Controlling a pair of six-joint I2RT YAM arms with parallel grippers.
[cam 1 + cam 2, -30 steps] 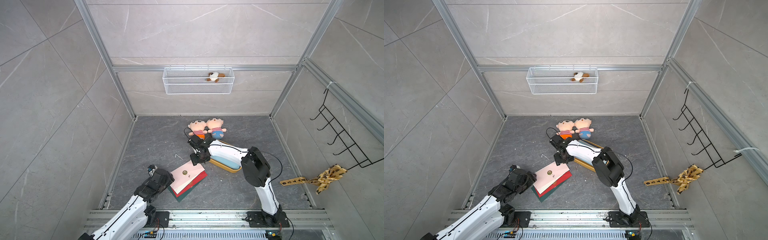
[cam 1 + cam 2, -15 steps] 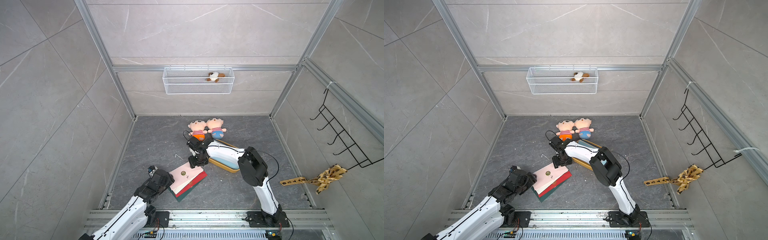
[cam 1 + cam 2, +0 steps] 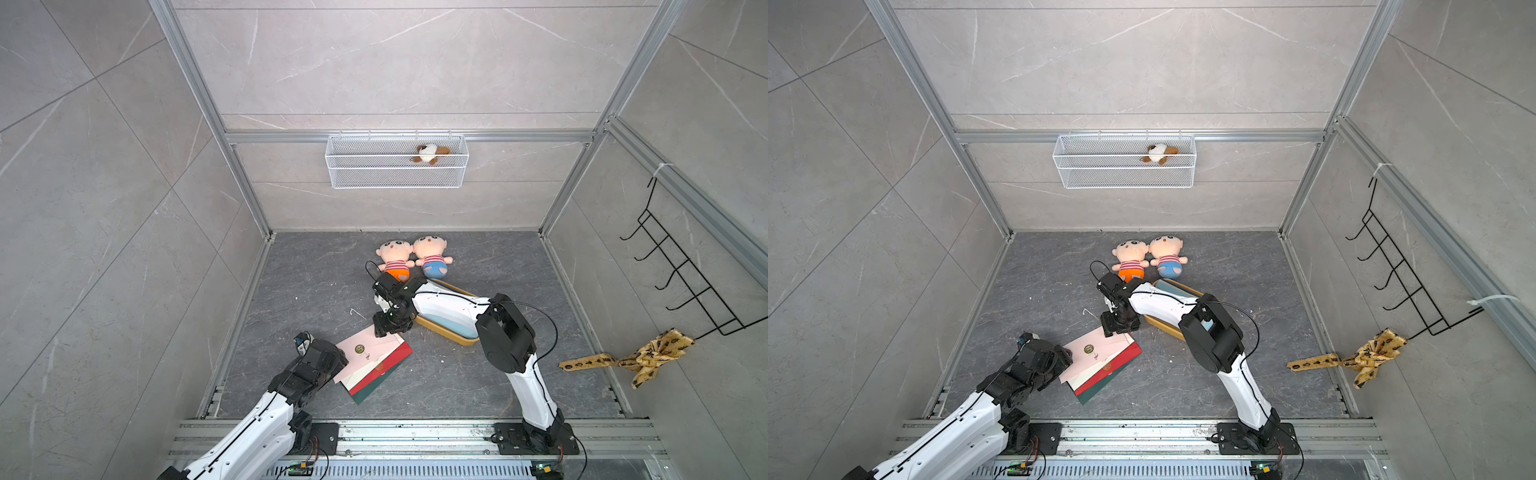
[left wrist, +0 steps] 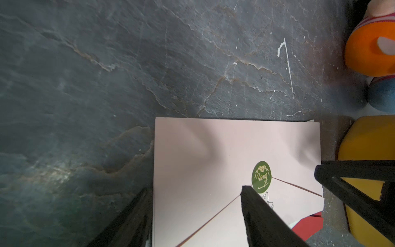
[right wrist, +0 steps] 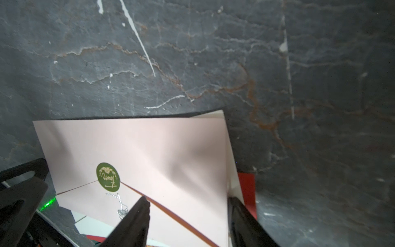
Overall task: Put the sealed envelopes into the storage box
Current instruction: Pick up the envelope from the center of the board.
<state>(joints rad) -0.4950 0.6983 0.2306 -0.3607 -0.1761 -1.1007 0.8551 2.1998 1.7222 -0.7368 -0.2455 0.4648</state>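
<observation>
A stack of sealed envelopes lies on the dark floor, a pink one [image 3: 365,353] [image 3: 1090,359] with a green round seal [image 4: 261,177] on top, then red [image 3: 388,365] and dark green [image 3: 365,392]. My left gripper [image 3: 336,365] [image 4: 196,189] is open and straddles the pink envelope's side edge. My right gripper [image 3: 386,328] [image 5: 188,198] is open at the opposite edge, with one finger [image 5: 132,222] over the pink envelope [image 5: 160,149] and the other [image 5: 241,220] beside its edge. The mustard storage box [image 3: 451,337] [image 3: 1165,328] has a light-blue inside [image 3: 446,326] and is largely hidden by the right arm.
Two plush dolls [image 3: 413,257] lie just behind the box. A white wire basket [image 3: 397,162] holding a small plush hangs on the back wall. A black hook rack [image 3: 681,274] and a yellow patterned cloth [image 3: 640,357] are on the right wall.
My right gripper has moved from beside the box down onto the far edge of the pink envelope, its jaws narrowing slightly. The left arm has hardly moved.
</observation>
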